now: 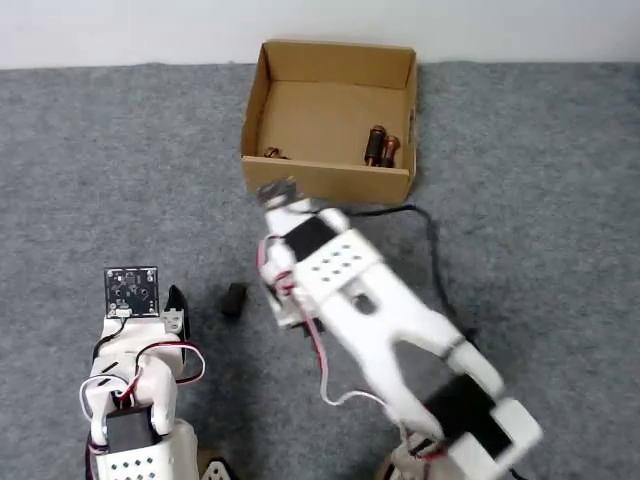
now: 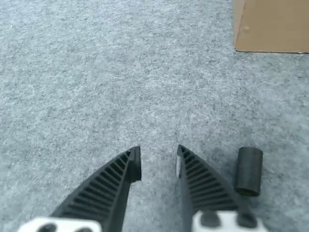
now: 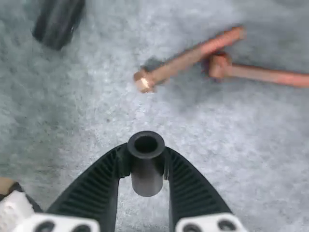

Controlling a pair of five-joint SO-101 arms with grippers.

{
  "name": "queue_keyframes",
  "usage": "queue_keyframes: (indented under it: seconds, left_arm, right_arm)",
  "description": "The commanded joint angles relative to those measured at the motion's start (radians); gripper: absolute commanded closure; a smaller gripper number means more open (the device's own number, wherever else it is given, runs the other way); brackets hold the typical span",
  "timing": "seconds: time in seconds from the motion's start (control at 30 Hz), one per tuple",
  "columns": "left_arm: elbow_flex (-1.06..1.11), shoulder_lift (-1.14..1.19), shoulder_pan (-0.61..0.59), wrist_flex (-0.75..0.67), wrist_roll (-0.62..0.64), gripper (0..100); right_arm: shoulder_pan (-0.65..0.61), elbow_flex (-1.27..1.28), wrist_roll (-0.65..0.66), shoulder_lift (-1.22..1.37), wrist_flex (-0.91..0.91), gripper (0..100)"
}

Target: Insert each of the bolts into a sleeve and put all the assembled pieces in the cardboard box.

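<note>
My right gripper (image 3: 146,155) is shut on a black sleeve (image 3: 146,169), held upright with its bore showing, just above the carpet. Two copper bolts (image 3: 188,58) (image 3: 260,74) lie loose on the carpet beyond it, their ends almost touching. Another black sleeve (image 1: 233,298) lies between the arms; it also appears beside my left gripper's finger (image 2: 249,170) and in the right wrist view (image 3: 58,19). My left gripper (image 2: 158,162) is open and holds nothing, low over the carpet. The cardboard box (image 1: 330,182) holds assembled pieces (image 1: 380,147) at its right side and one (image 1: 272,153) at its left.
The right arm (image 1: 350,290) stretches diagonally across the middle of the grey carpet and covers the bolts in the high view. Its black cable (image 1: 432,250) trails to the right. Open carpet lies left and right of the box.
</note>
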Motion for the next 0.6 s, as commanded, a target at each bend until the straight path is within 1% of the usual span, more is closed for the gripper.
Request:
queue_keyframes:
  seconds: [0.0,0.1,0.2,0.33,0.43,0.57]
  left_arm:
    - [-0.004,-0.002,0.028,0.009,0.008,87]
    - [-0.004,-0.008,0.032,0.044,0.008,87]
    - [-0.008,-0.008,0.006,0.041,0.002,87]
    - [-0.062,-0.008,0.011,0.049,-0.028,87]
    - [-0.114,-0.003,0.048,0.054,-0.026,87]
    - [-0.186,-0.002,0.11,0.14,-0.023,87]
  right_arm:
    - [0.088,0.015,-0.012,-0.193,0.035,99.1]
    - [0.162,0.075,-0.011,-0.331,0.03,99.1]
    - [0.242,0.16,-0.011,-0.476,0.025,99.1]
    - [0.369,0.305,-0.011,-0.665,0.021,99.1]
    - [0.478,0.428,-0.006,-0.802,-0.001,99.1]
    - [0.576,0.569,-0.005,-0.964,-0.012,99.1]
